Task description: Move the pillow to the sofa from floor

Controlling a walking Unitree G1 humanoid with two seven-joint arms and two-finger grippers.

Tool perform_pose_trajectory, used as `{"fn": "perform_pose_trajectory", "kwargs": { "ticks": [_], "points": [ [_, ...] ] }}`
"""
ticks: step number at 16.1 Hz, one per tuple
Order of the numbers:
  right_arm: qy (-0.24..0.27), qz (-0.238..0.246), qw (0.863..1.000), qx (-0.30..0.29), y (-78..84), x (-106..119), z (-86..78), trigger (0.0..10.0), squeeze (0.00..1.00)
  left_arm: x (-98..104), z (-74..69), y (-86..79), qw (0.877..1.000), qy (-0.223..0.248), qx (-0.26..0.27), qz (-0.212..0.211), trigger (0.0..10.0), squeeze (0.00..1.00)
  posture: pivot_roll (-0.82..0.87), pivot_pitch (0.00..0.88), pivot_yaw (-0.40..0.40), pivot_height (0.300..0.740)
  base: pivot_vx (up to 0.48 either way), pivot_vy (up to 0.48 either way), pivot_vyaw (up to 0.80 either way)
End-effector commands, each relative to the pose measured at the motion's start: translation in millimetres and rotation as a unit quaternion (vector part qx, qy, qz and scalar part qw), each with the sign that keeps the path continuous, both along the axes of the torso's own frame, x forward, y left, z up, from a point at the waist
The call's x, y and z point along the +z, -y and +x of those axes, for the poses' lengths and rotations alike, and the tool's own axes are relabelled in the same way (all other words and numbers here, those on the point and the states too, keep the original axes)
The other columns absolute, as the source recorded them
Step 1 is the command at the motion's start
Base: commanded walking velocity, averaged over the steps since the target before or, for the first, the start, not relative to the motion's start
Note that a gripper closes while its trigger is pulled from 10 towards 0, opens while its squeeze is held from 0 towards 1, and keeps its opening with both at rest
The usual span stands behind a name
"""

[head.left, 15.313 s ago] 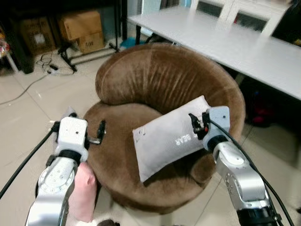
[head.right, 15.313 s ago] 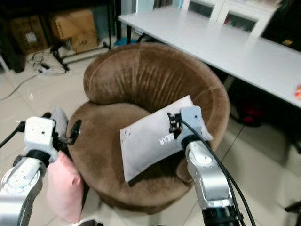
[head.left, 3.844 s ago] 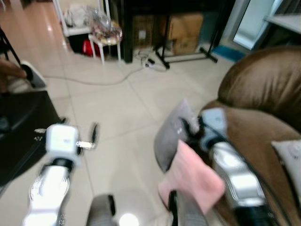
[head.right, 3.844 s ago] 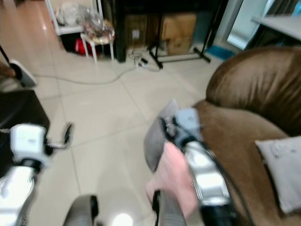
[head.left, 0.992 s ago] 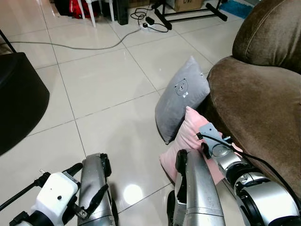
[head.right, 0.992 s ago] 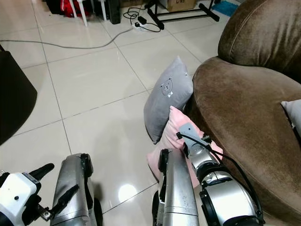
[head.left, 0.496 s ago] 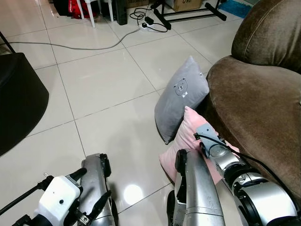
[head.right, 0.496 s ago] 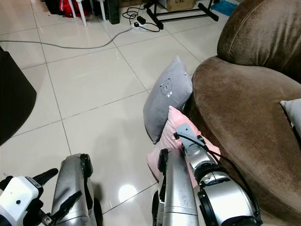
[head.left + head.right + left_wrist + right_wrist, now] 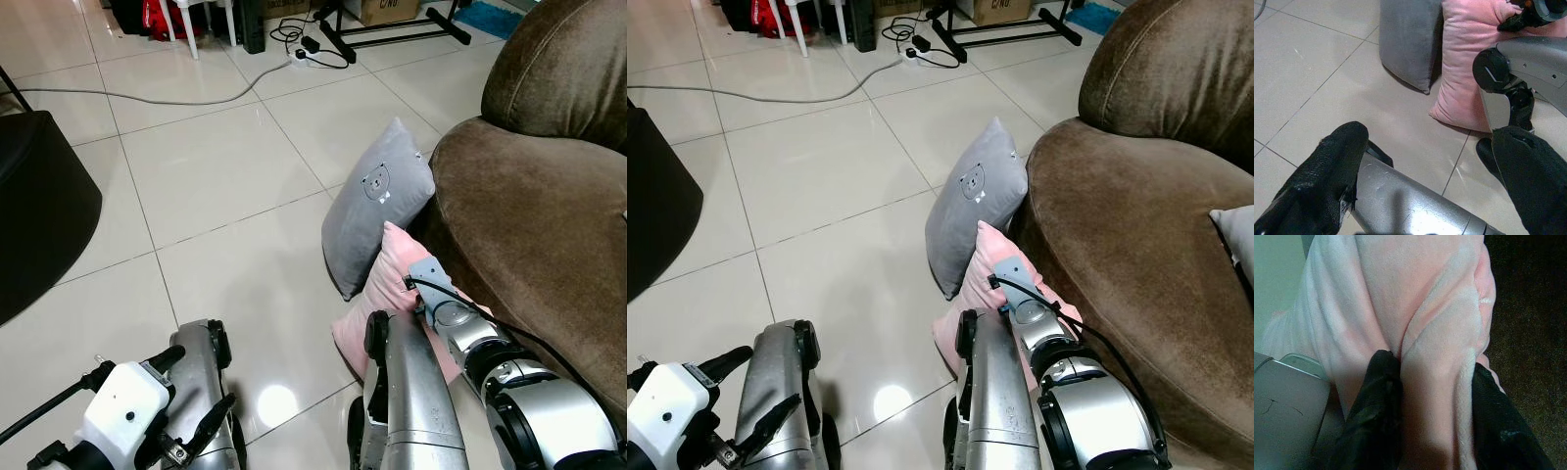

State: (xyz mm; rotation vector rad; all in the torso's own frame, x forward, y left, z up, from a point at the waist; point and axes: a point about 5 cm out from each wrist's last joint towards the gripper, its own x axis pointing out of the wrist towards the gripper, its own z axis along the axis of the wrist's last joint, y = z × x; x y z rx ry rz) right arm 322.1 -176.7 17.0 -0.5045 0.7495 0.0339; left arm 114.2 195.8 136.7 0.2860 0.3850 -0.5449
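Right gripper (image 9: 1432, 396) has stayed nearly still at the pink pillow (image 9: 392, 284) over the last second; its fingers now pinch a fold of it. The pillow's on the floor, leaning on the sofa (image 9: 529, 215) beside the grey pillow (image 9: 377, 201). Confirm the pinch holds before you lift. Right arm's reaching low and forward; left gripper (image 9: 1425, 171) hangs idle, fingers apart.

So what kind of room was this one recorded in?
Most likely a home living room: a brown plush sofa, a grey pillow and a pink pillow leaning against it on a tiled floor, and a power cable trailing across the tiles.
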Motion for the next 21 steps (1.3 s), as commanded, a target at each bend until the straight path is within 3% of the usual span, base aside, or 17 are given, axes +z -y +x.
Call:
{"fn": "perform_pose_trajectory", "kwargs": {
  "ticks": [1,7,12,15,17,19,21],
  "points": [
    [-0.023,0.024,0.999,-0.008,-2.8,-9,-7.9,0.0,0.0,-4,-2.3,1.2,1.0,-0.011,-0.008,0.0,10.0,0.46,0.09,0.123,-0.039,0.433,0.0,0.0,0.0],
    [-0.02,0.035,0.999,0.016,-13.7,-10,-7.7,0.0,0.0,-11,1.3,1.6,1.0,-0.011,-0.006,0.002,10.0,0.46,0.08,0.082,-0.048,0.433,0.0,0.0,0.0],
    [0.023,0.125,0.991,0.038,-48.8,-1,1.1,0.0,0.0,-23,14.9,-4.3,1.0,0.011,0.021,0.017,10.0,0.46,0.06,0.0,-0.065,0.433,0.0,0.0,0.0],
    [0.055,0.169,0.984,0.024,-57.9,7,6.7,0.0,0.0,-25,27.4,-5.9,0.998,0.037,0.037,0.022,10.0,0.47,0.04,0.0,-0.066,0.433,0.0,0.0,0.0],
    [0.113,0.213,0.97,-0.007,-50.6,20,15.3,0.0,0.0,-26,44.9,-6.0,0.995,0.071,0.063,0.019,10.0,0.46,0.01,0.0,-0.053,0.433,0.0,0.0,0.0],
    [0.202,0.255,0.945,-0.014,-33.4,51,25.9,0.0,0.0,-18,62.1,-6.3,0.989,0.113,0.092,0.009,10.0,0.45,0.0,0.0,-0.039,0.433,0.0,0.0,0.0],
    [0.267,0.275,0.924,-0.006,-16.4,84,24.2,0.0,0.0,-8,78.5,-6.1,0.982,0.148,0.117,-0.002,10.0,0.45,-0.02,0.0,-0.029,0.433,0.0,0.0,0.0]
  ]
}}
